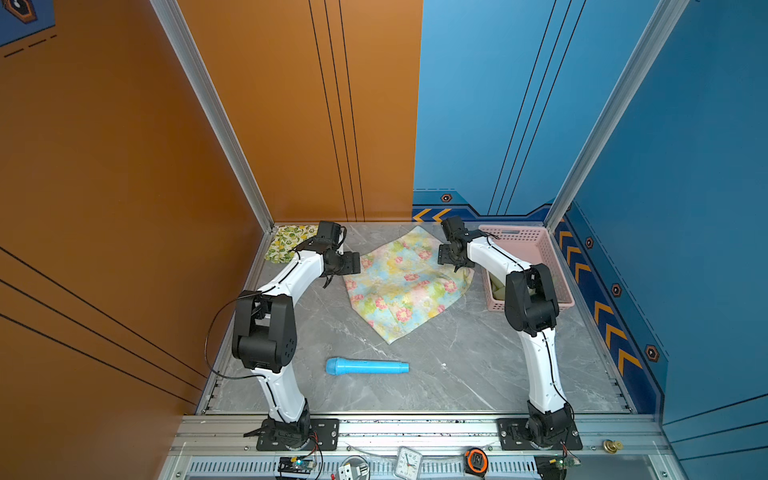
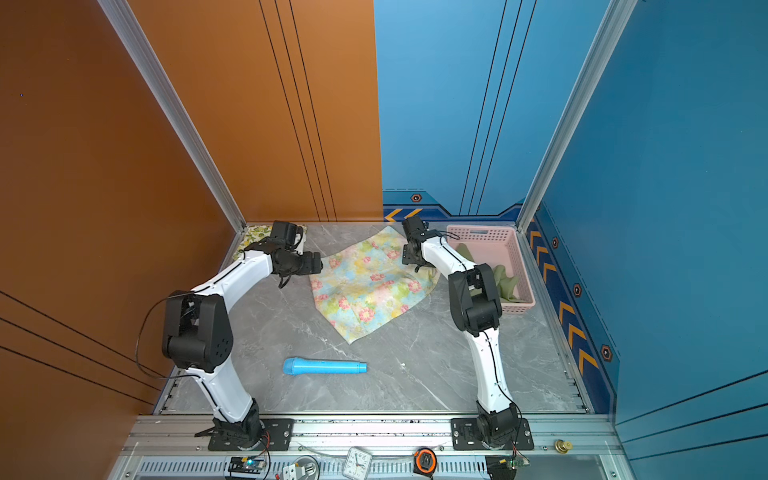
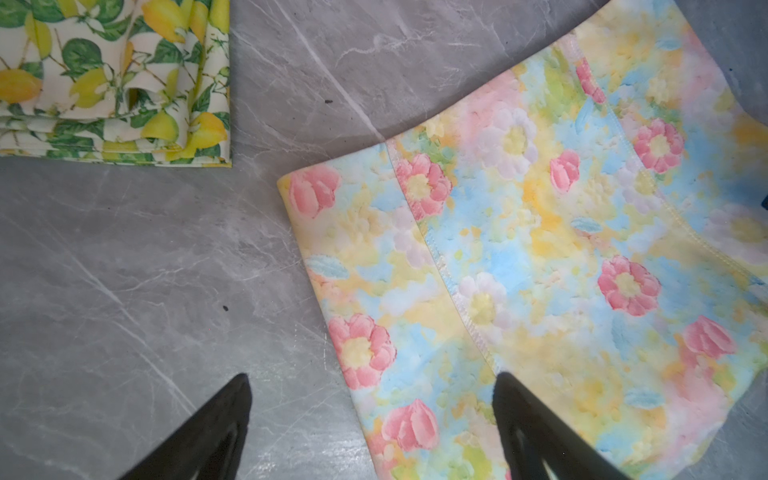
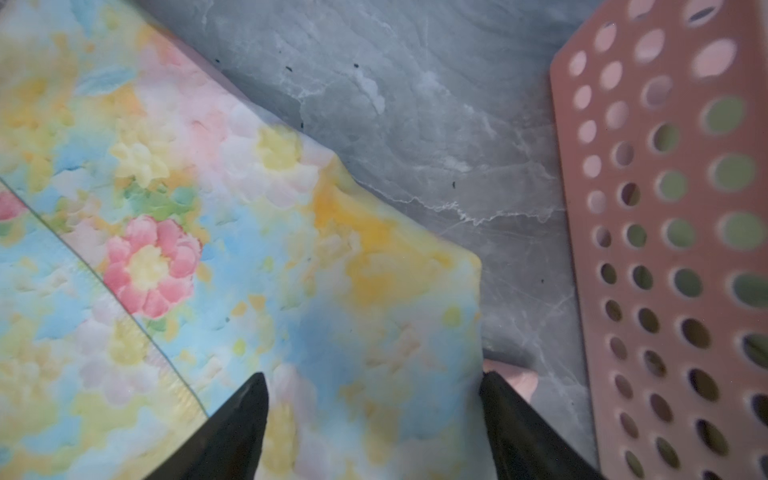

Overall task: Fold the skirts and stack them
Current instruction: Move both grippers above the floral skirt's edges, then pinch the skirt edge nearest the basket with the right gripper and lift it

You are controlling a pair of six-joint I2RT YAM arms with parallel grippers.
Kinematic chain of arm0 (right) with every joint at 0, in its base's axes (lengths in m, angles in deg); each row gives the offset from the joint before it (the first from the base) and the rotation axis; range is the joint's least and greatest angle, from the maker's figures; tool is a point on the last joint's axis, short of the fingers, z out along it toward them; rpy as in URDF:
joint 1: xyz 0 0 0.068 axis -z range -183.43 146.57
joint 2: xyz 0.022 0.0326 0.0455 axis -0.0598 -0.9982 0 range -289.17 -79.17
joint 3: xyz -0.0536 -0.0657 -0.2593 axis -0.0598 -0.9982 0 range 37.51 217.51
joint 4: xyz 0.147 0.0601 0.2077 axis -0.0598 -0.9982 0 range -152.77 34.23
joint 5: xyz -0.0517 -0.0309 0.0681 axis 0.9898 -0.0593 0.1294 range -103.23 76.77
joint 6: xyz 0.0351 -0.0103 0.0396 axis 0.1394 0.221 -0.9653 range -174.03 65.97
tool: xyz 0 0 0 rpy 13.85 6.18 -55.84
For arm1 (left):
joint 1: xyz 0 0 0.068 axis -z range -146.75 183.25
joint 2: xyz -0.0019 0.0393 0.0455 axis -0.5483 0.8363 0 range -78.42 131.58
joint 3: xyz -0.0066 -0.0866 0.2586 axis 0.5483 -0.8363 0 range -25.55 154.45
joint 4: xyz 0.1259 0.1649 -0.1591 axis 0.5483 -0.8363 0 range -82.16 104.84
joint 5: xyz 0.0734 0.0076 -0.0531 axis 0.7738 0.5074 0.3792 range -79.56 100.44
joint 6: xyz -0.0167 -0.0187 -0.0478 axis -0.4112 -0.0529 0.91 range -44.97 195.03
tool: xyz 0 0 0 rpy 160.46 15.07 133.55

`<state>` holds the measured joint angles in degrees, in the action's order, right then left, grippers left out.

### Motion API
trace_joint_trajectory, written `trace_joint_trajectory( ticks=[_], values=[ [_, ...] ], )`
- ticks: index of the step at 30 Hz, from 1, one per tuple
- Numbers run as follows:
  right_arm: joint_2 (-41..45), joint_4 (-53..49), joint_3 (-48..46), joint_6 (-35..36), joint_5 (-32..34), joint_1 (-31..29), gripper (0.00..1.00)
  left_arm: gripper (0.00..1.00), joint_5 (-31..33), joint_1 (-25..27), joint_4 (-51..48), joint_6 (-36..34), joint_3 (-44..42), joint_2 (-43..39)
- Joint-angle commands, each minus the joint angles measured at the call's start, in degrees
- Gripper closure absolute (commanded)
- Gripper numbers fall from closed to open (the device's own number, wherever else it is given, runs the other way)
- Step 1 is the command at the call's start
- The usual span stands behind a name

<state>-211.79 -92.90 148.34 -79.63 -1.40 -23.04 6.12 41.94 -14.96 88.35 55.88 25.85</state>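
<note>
The pastel blue-yellow skirt (image 1: 403,282) with pink flowers lies spread flat mid-table in both top views. My left gripper (image 3: 374,380) hangs open low over its left edge, one finger above cloth, the other above bare table. My right gripper (image 4: 374,378) stands open astride the skirt's right corner (image 4: 415,291), with cloth between its fingers. The lemon-and-leaf skirt (image 3: 112,79) lies folded at the back left corner (image 1: 286,245). The olive green skirt (image 2: 505,278) sits crumpled inside the pink basket (image 2: 490,237).
The pink basket (image 1: 536,245) stands at the back right, close beside my right gripper; its holed wall (image 4: 665,249) fills one side of the right wrist view. A blue cylinder (image 1: 367,367) lies near the front. A clock (image 1: 409,461) and a tape measure (image 1: 476,459) lie beyond the front rail.
</note>
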Motion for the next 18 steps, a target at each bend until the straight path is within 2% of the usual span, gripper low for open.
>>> trace_joint_trajectory(
  ticks=[1, 2, 4, 5, 6, 7, 9, 13, 18],
  values=[
    [-2.3, -2.2, 2.4, -0.7, 0.0, 0.9, 0.22, 0.08, 0.2, 0.2, -1.2, -0.4, 1.7, 0.9],
    [-2.6, -2.2, 2.6, -0.6, -0.2, 1.1, 0.22, 0.08, 0.2, 0.3, -1.2, -0.4, 1.8, 0.9],
    [-3.2, -1.9, 3.3, 0.3, -1.8, 1.5, 0.29, 0.08, 0.0, 0.2, -1.2, -0.3, 1.7, 0.9],
    [-3.8, -2.0, 4.0, 0.9, -2.6, 1.6, 0.39, 0.08, 0.0, 0.3, -1.2, -0.2, 1.8, 0.9],
    [-4.2, -2.0, 4.7, 1.7, -3.7, 1.6, 0.61, 0.08, -0.1, 0.3, -1.2, -0.2, 1.8, 0.9],
    [-4.3, -1.9, 5.3, 2.3, -4.7, 1.6, 0.77, 0.08, -0.2, 0.2, -1.2, -0.1, 1.8, 0.8],
    [-3.2, -2.0, 6.3, 3.8, -5.3, 1.4, 1.00, 0.08, -0.3, 0.2, -1.2, 0.0, 1.8, 0.6],
    [0.9, -2.1, 9.5, 8.5, -4.2, 1.3, 1.00, 0.08, -0.6, 0.3, -1.2, 0.4, 1.8, 0.0],
    [4.6, -3.5, 19.1, 15.4, -3.0, 1.2, 1.00, 0.08, -1.4, 0.0, -1.2, 0.9, 1.8, -1.0]
  ],
)
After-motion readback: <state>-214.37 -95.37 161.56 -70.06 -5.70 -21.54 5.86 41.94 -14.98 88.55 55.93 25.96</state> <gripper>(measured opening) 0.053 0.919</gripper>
